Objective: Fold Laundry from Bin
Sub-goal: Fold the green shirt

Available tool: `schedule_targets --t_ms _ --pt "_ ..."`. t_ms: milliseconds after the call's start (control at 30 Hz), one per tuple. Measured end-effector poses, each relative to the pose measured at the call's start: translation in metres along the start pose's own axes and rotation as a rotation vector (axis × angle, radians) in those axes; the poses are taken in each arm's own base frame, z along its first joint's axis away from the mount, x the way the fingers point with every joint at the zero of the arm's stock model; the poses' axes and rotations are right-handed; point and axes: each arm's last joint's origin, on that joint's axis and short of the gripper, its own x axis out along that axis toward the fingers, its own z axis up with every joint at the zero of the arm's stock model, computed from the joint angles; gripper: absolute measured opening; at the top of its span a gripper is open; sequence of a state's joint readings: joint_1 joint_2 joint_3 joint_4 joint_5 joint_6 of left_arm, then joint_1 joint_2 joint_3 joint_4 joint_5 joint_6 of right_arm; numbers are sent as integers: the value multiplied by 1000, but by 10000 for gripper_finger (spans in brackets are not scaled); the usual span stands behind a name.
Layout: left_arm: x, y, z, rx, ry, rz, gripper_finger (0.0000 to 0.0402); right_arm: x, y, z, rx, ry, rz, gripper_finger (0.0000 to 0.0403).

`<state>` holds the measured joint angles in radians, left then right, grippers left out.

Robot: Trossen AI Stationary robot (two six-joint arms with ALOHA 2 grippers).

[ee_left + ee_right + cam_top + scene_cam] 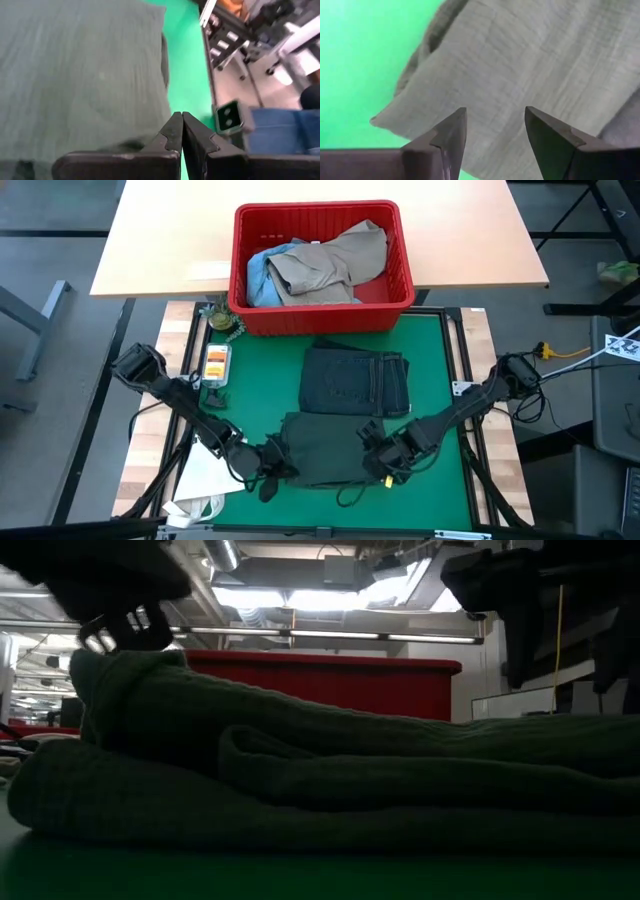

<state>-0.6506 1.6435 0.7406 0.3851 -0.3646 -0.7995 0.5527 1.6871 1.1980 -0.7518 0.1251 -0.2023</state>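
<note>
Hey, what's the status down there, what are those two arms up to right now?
Left gripper jaws shut, at the green shirt's left edge. Right gripper jaws open over its right side. Dark trousers folded behind it. Red bin holds more laundry. Nothing blocking.

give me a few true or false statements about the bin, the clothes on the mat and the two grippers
1. The red bin holds a khaki-tan garment and a light blue one. True.
2. The green mat has no clothes on it. False: folded dark trousers and a dark green shirt lie there.
3. The left gripper is shut. True.
4. The right gripper is shut on the shirt. False: it is open above the cloth.
5. The bin stands on the green mat. False: it sits on the light wooden table behind it.
</note>
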Motion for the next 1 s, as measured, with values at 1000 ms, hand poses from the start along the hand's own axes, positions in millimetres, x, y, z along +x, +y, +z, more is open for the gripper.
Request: schedule_targets --t_ms 1000 --pt "29 13 -58 55 163 60 0 42 74 -38 338 -18 -64 202"
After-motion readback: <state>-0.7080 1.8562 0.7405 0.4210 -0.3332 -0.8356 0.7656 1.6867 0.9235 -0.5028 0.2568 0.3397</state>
